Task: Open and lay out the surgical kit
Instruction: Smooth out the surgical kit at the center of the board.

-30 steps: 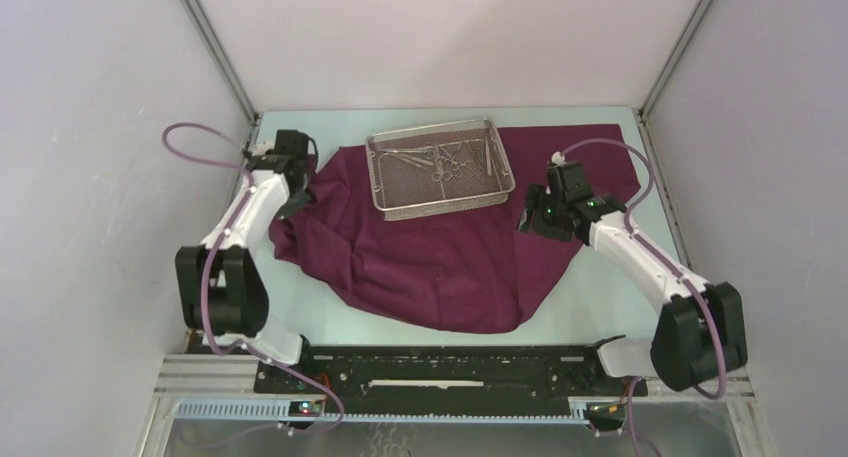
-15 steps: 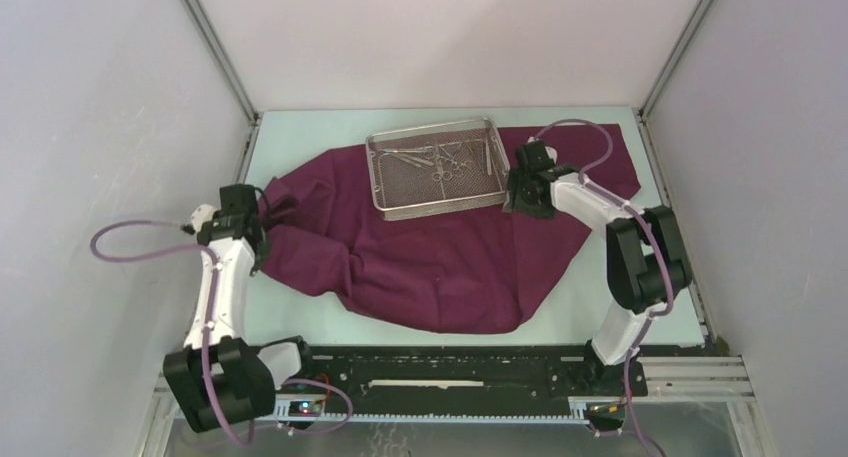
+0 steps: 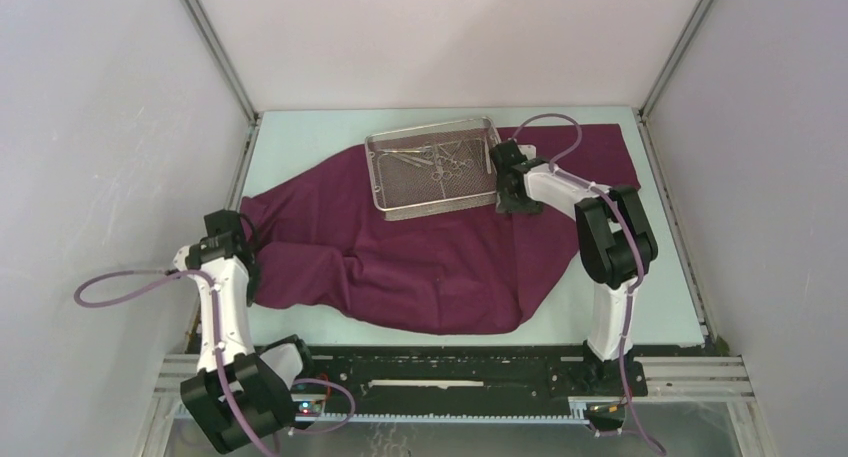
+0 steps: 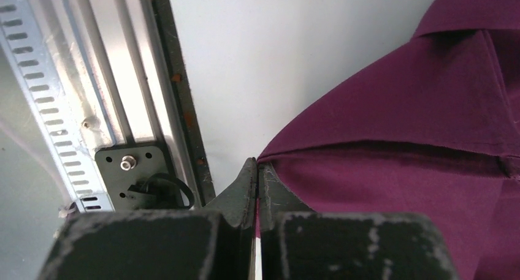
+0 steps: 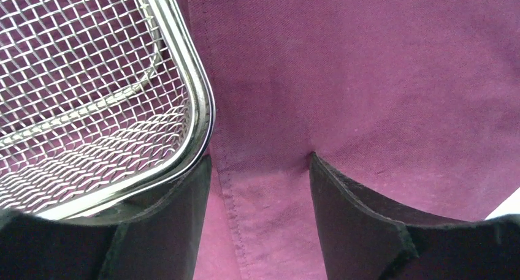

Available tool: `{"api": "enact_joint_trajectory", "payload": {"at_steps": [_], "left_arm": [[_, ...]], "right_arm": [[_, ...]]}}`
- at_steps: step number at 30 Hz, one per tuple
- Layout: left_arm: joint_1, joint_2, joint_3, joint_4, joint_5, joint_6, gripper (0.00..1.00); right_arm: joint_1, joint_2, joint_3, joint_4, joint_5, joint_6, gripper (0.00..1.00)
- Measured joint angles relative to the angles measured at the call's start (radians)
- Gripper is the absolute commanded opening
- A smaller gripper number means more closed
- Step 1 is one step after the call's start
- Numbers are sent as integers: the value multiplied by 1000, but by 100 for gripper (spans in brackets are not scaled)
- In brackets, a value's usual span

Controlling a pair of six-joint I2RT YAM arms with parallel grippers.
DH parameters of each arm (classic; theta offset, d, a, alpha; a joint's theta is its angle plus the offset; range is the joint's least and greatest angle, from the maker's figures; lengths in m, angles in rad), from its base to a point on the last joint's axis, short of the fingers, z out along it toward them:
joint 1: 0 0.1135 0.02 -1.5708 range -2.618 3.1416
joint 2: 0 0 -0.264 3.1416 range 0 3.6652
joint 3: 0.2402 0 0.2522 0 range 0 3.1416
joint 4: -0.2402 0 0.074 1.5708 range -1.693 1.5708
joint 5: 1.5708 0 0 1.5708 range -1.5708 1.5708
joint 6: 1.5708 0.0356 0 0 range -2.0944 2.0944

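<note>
A mesh tray (image 3: 420, 189) of instruments (image 3: 441, 160) sits on rumpled maroon wrap (image 3: 430, 267).

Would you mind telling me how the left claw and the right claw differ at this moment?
The left claw is shut, pinching a fold of the cloth; the right claw is open and grips nothing. The left claw sits by the left edge of the table, while the right claw sits beside the wire tray. Both are low over the same cloth.

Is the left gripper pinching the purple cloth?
Yes, the left gripper is shut on a corner of the purple cloth.
</note>
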Motion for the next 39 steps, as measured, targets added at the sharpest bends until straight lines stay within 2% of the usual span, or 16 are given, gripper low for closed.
{"api": "enact_joint_trajectory", "payload": {"at_steps": [4, 8, 10, 15, 19, 27, 34, 36, 39], "left_arm": [[22, -2, -1, -16, -10, -7, 0], [32, 4, 0, -24, -28, -9, 3], [34, 11, 0, -24, -34, -6, 5], [37, 34, 1, -24, -38, 0, 6], [37, 37, 2, -24, -44, 0, 11], [38, 32, 19, -31, -40, 8, 16], [38, 20, 19, -27, -36, 39, 16], [38, 18, 19, -26, -36, 47, 17], [38, 11, 19, -26, -36, 54, 17]], "right_arm": [[-1, 16, 3, -4, 21, -2, 41], [-13, 19, 3, -8, 31, 16, 9], [-21, 17, 3, -12, 34, 26, 0], [-61, -57, -17, -38, 38, 43, 0], [-134, -227, -72, -75, 42, 60, 0], [-314, -591, -185, -203, 74, 126, 0], [-499, -882, -371, -341, 79, 193, 0], [-563, -943, -409, -372, 77, 209, 5], [-637, -1003, -431, -434, 96, 254, 3]]}}
